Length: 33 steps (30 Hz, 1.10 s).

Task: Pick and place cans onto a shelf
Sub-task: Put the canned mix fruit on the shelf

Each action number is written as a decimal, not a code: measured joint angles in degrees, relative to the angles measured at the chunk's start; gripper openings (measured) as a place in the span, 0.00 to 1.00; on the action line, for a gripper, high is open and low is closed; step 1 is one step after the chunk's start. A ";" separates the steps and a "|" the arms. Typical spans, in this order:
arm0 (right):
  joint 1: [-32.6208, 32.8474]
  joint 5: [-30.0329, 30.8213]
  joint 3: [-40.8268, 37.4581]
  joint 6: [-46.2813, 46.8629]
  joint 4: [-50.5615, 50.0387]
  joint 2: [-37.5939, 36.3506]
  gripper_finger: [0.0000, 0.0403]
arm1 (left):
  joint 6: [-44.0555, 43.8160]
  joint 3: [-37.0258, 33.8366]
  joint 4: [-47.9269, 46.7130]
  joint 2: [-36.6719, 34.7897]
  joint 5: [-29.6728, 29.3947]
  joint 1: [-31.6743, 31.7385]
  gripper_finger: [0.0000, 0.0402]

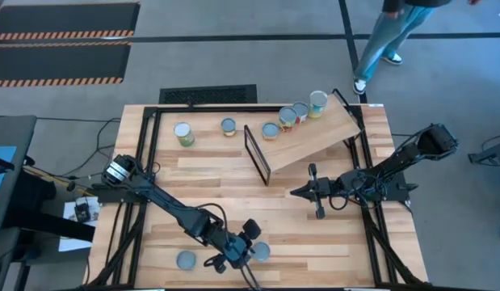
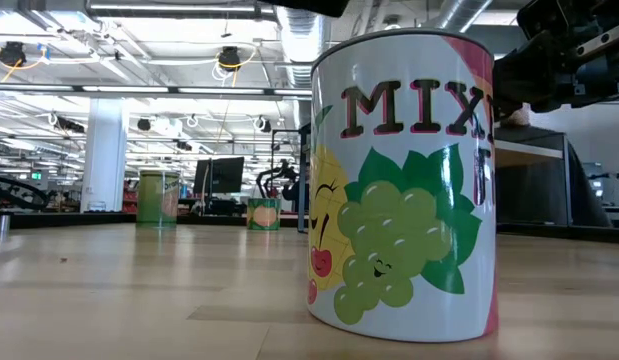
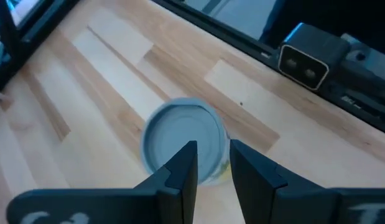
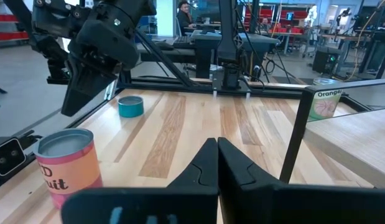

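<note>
A can with a pink-and-white fruit label (image 1: 260,251) stands upright on the table near the front edge; it fills the low view (image 2: 404,190). My left gripper (image 1: 245,246) hovers just above and beside it, fingers slightly apart over its grey top (image 3: 180,138) and touching nothing. A low teal can (image 1: 186,259) stands to its left. The light wood shelf (image 1: 314,133) with its black frame (image 1: 258,153) lies at the back right and carries several cans (image 1: 287,119). My right gripper (image 1: 295,192) is shut and empty at mid-table.
Two more cans (image 1: 183,133) (image 1: 228,126) stand on the table at the back left. A small camera (image 3: 306,62) sits at the front edge close to the fruit can. A person's legs (image 1: 383,40) show beyond the table's far right.
</note>
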 joint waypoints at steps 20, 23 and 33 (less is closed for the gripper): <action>0.00 -0.02 0.02 0.00 0.02 0.02 0.03 | 3.20 0.02 3.17 3.08 -2.42 -0.62 0.32; 0.00 -0.01 0.02 0.00 0.00 0.02 0.03 | 3.24 -0.02 2.87 3.72 -3.02 -0.60 0.30; 0.00 -0.05 0.02 0.00 -0.06 0.02 0.03 | 4.29 0.07 3.39 5.37 -3.46 -0.62 0.16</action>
